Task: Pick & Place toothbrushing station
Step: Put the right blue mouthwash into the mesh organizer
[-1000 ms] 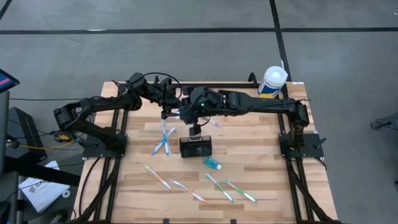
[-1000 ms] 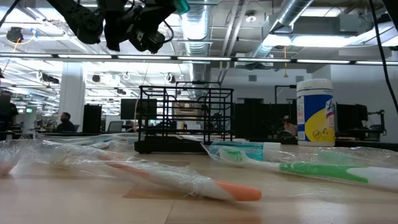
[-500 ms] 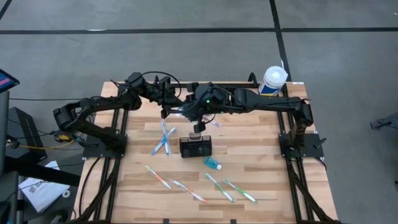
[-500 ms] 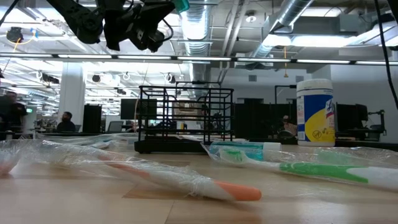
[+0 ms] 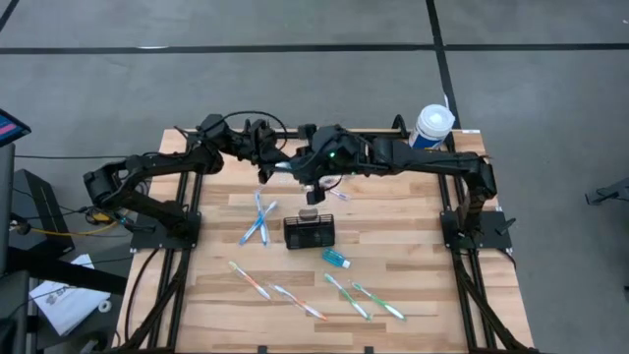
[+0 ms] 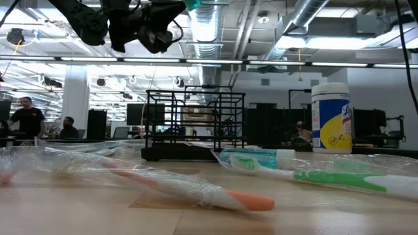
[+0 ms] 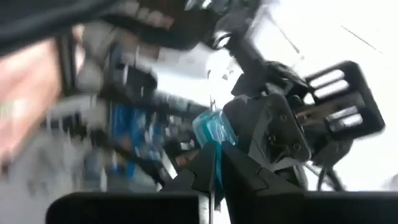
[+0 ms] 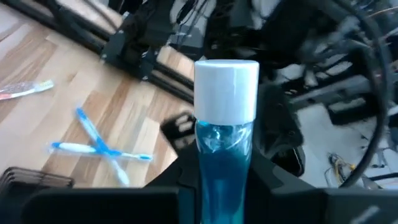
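A small blue bottle [image 8: 224, 140] with a white cap [image 8: 226, 78] hangs high over the table's far middle, between my two grippers. My right gripper [image 8: 225, 183] is shut on it, coming from the table's right. My left gripper [image 7: 214, 158], coming from the left, is shut at the bottle's other end [image 7: 208, 127]. The toothbrushing station, a black wire-mesh basket [image 5: 309, 232], stands on its base on the table below them. In the low view the bottle [image 6: 191, 5] shows at the very top. My right gripper pinches the bottle's body [image 8: 205, 168] below the cap between its two fingers [image 8: 264, 180], one on each side. The bottle lies tilted over in the hold, cap to the left, lifted clear of the table. My left gripper has its fingertips [image 7: 202, 168] shut on a thin edge at the blue bottle's end [image 7: 211, 140]; which part that is I cannot tell. The bottle is clear of the table.
A second blue bottle [image 5: 336, 259] lies right of the basket. Two crossed blue toothbrushes [image 5: 257, 220] lie left of it, and several wrapped toothbrushes [image 5: 314, 293] lie near the front edge. A white-and-yellow wipes tub [image 5: 430, 129] stands at the far right corner.
My right gripper has risen from over the basket and gone a little toward the far edge, up to my left gripper. My left gripper has stayed in place and rolled somewhat about its own axis.
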You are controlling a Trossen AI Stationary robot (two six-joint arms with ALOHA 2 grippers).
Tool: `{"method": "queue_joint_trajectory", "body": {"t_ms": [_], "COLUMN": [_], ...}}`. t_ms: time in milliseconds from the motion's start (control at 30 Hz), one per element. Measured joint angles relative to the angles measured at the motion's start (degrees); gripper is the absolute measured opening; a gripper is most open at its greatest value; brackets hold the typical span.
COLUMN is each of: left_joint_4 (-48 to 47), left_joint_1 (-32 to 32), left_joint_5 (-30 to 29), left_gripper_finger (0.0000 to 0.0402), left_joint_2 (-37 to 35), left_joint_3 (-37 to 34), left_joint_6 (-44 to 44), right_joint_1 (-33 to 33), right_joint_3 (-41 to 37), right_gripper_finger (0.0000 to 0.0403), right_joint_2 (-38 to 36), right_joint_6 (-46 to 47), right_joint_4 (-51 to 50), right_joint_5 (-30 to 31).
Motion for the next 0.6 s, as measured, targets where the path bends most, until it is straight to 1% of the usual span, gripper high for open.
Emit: {"method": "queue_joint_trajectory", "body": {"t_ms": [100,200,367,467,533,600], "left_joint_4": [-1.4,-0.5,-0.7,-0.8,-1.0,-1.1], "left_joint_1": [2.3,5.4,9.4,10.0,9.9,9.6], "left_joint_5": [-4.8,-7.9,-14.1,-18.3,-20.2,-21.3], "left_gripper_finger": [0.0011,0.0015,0.0037,0.0048,0.0052,0.0053], "left_joint_2": [0.3,0.2,0.2,0.2,0.2,0.2], "left_joint_3": [-0.2,-0.1,-0.1,-0.1,-0.1,-0.1], "left_joint_6": [12.5,24.7,47.2,59.4,67.0,72.2], "right_joint_1": [0.3,0.5,-0.8,-0.3,1.0,2.7], "right_joint_3": [1.0,2.2,1.8,0.2,-2.5,-5.2], "right_gripper_finger": [0.0056,0.0056,0.0056,0.0056,0.0056,0.0056], "right_joint_2": [-2.1,-4.7,-8.1,-8.9,-8.8,-8.5], "right_joint_6": [2.9,8.4,24.2,32.4,36.8,41.0], "right_joint_4": [0.0,0.7,0.4,-0.2,2.0,4.6], "right_joint_5": [-2.5,-4.7,-6.1,-6.1,-6.4,-6.7]}}
